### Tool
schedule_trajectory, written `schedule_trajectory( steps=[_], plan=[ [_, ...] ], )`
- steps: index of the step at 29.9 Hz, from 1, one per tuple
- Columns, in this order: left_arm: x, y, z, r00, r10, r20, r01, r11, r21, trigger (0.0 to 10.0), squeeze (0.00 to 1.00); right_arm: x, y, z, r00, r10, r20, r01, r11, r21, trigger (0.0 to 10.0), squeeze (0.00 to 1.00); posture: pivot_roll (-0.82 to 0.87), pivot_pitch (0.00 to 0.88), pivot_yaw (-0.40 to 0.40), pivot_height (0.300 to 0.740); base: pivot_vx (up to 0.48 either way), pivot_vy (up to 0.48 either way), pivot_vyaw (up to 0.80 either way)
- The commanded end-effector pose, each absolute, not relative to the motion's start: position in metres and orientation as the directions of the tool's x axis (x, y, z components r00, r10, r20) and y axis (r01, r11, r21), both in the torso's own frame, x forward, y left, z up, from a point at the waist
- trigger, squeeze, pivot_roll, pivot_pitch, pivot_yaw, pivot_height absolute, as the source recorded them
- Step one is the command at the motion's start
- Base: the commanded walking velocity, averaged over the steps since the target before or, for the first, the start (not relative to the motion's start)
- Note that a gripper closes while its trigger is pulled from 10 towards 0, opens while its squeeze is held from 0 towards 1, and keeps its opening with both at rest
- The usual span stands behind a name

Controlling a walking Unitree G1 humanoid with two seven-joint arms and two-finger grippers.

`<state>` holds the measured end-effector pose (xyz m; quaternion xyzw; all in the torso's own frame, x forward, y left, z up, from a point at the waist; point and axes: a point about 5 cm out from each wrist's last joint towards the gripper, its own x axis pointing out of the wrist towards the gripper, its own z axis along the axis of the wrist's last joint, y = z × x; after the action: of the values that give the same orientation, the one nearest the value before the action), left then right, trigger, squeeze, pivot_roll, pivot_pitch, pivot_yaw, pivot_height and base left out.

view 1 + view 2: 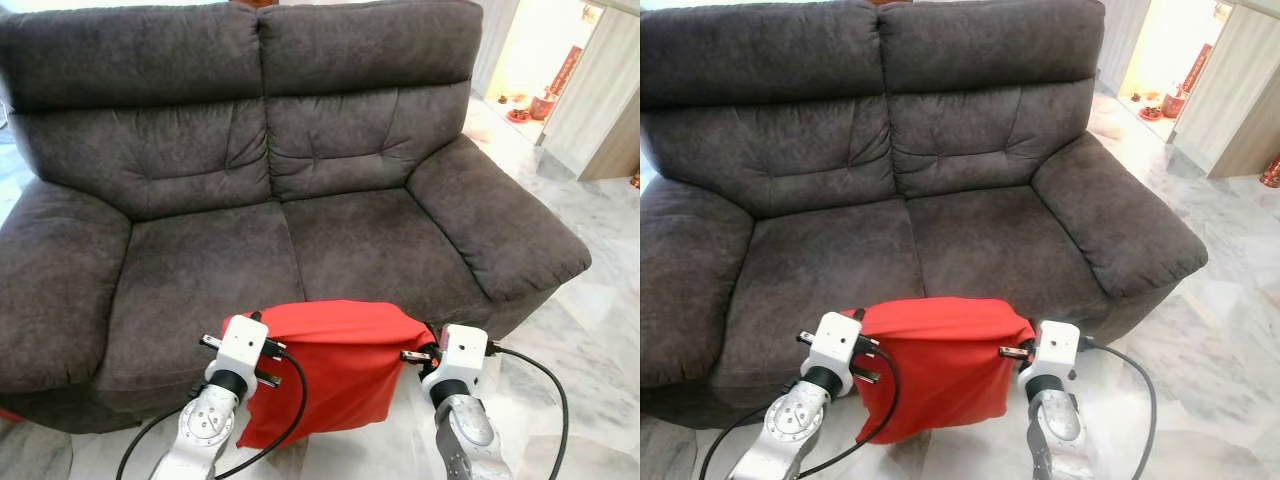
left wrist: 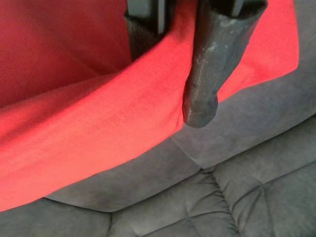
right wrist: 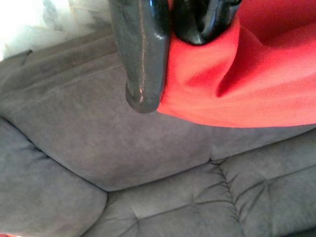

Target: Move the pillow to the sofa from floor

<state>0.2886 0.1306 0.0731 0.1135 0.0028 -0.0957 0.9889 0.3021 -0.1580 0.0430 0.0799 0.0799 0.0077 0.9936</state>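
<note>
A red pillow [image 1: 335, 365] hangs between my two grippers, just in front of the dark grey sofa [image 1: 300, 180], its top edge level with the front of the seat. My left gripper [image 2: 170, 84] is shut on the pillow's left top corner, red fabric [image 2: 98, 123] pinched between its black fingers [image 2: 207, 64]. On the other side my right gripper [image 3: 168, 54] is shut on the right top corner, with red fabric [image 3: 237, 84] bunched against its fingers [image 3: 143, 54]. The pillow's lower part sags toward the floor.
The sofa's two seat cushions [image 1: 370, 245] lie bare, with wide armrests [image 1: 500, 220] on both sides. Pale marble floor [image 1: 590, 330] runs to the right, toward a doorway with small red objects [image 1: 545, 100].
</note>
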Motion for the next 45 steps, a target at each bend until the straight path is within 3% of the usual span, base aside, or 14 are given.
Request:
schedule_trajectory(
  steps=[1, 45],
  plan=[
    [0.295, 0.155, 0.093, 0.993, -0.086, 0.078, 0.067, 0.972, 0.224, 10.0, 0.0, 0.302, -0.17, 0.047, 0.991, -0.031, -0.132, 0.054, 0.984, 0.169, 10.0, 0.0, 0.08, 0.083, 0.022, 0.74, 0.0, 0.0, 0.0],
    [0.294, 0.16, 0.094, 0.994, -0.057, 0.097, 0.033, 0.972, 0.232, 10.0, 0.0, 0.301, -0.159, 0.055, 0.995, 0.079, -0.059, -0.068, 0.982, 0.175, 10.0, 0.0, 0.09, 0.086, 0.015, 0.74, 0.0, -0.313, 0.0]
  ],
)
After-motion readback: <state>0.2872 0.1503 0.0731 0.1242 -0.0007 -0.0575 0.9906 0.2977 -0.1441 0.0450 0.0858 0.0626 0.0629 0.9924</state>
